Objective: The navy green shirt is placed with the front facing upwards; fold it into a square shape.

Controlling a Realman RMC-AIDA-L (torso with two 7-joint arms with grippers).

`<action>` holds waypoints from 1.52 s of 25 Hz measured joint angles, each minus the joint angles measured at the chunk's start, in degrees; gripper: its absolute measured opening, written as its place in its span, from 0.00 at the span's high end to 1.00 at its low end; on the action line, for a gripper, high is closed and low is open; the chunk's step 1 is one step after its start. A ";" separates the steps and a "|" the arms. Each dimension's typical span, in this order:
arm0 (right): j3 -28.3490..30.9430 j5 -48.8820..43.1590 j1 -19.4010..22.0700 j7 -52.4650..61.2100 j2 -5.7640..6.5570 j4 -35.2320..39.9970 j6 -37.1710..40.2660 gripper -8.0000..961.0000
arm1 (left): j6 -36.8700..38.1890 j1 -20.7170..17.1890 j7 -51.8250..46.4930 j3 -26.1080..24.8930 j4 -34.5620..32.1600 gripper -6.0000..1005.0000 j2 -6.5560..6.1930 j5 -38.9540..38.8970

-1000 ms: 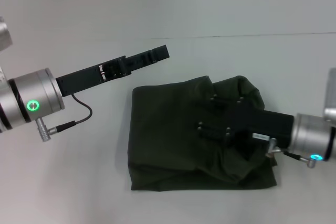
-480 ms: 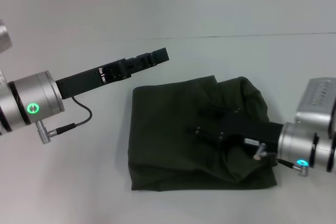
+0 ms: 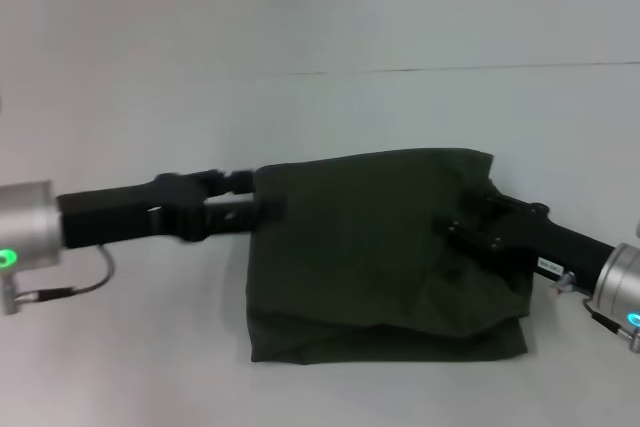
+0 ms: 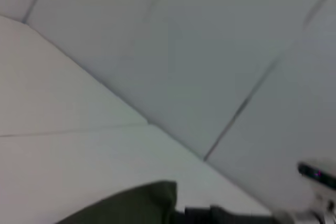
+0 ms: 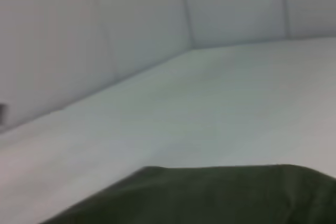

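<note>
White table (image 3: 120,347) bears folded navy green shirt (image 3: 370,257), no lettering showing.

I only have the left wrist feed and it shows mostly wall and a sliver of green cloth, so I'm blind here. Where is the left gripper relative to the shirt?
Observer: The left gripper is at the left edge of the navy green shirt, near its far corner.
Operator: And the right arm?
Observer: The right gripper lies over the shirt's right side.
Operator: How does the fold look?
Observer: A roughly square bundle on the table, plain green on top, no lettering showing.
</note>
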State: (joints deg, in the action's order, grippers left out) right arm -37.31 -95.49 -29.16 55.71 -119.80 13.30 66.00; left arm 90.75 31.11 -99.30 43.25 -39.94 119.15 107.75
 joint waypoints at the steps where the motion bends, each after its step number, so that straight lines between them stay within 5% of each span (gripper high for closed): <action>1: 0.33 0.08 0.25 -0.05 0.03 0.01 -0.59 0.36 | 2.15 -0.14 1.72 -1.76 -0.58 0.12 -0.47 2.13; 6: 2.11 0.10 2.53 -0.47 0.08 0.95 -0.67 0.36 | 10.96 -0.66 7.28 -11.43 -1.67 0.12 -1.66 7.96; 13: 2.76 -0.61 8.61 0.59 0.09 11.07 17.05 0.36 | 15.01 -1.41 9.99 -12.58 -3.19 0.13 -1.76 8.31; 17: 0.91 -2.93 7.71 2.99 0.03 14.20 22.85 0.36 | 15.85 -0.90 10.21 -12.44 -3.53 0.13 -1.86 8.71; 27: -8.75 -3.30 1.45 3.02 -0.43 5.99 16.43 0.36 | 15.30 -0.35 11.13 -12.50 -3.08 0.13 -1.77 8.66; 38: -9.92 -3.52 7.83 2.69 0.11 4.59 12.30 0.36 | 13.95 -0.56 11.15 -12.56 -2.95 0.13 -1.42 8.39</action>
State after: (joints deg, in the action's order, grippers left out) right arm -47.23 -99.01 -21.32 58.40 -119.69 17.88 78.30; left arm 104.70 30.55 -88.15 30.69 -42.89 117.74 116.14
